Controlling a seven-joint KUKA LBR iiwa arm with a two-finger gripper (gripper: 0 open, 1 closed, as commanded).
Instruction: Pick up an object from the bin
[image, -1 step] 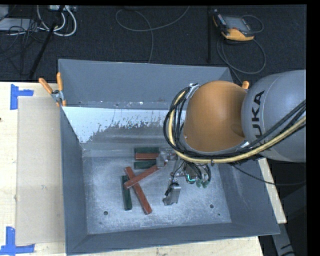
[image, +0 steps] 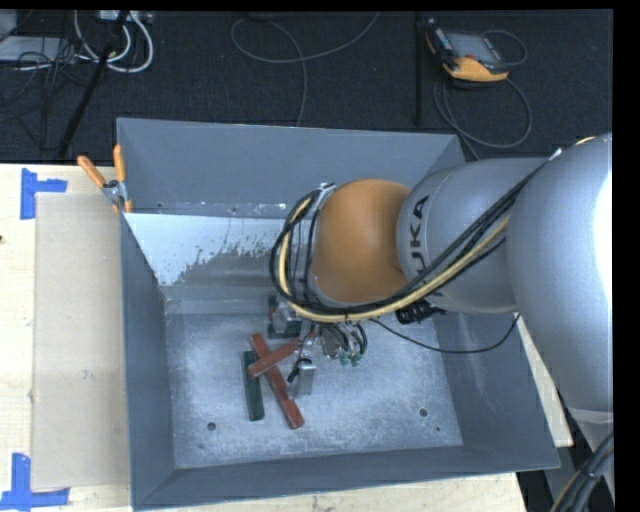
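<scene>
Gripper (image: 301, 370): low over the bin's floor, a little left of centre, hanging beneath the orange cover (image: 355, 240) on the wrist. How far it is open, and whether it has hold of anything, cannot be told, since the cover and the cable loops (image: 290, 250) hide much of it. Arm (image: 520, 230): silver, entering from the right. Bin (image: 200, 330): grey metal, floor speckled. Contents: one small cluster on the gripper's left and near side. Long red-brown stick (image: 283, 397): lies slantwise from far left to near right. Shorter red-brown stick (image: 284, 356): crosses the long one, its right end close against the gripper. Dark green bar (image: 254, 395): just left of both, running near to far, meeting the shorter stick's left end.
</scene>
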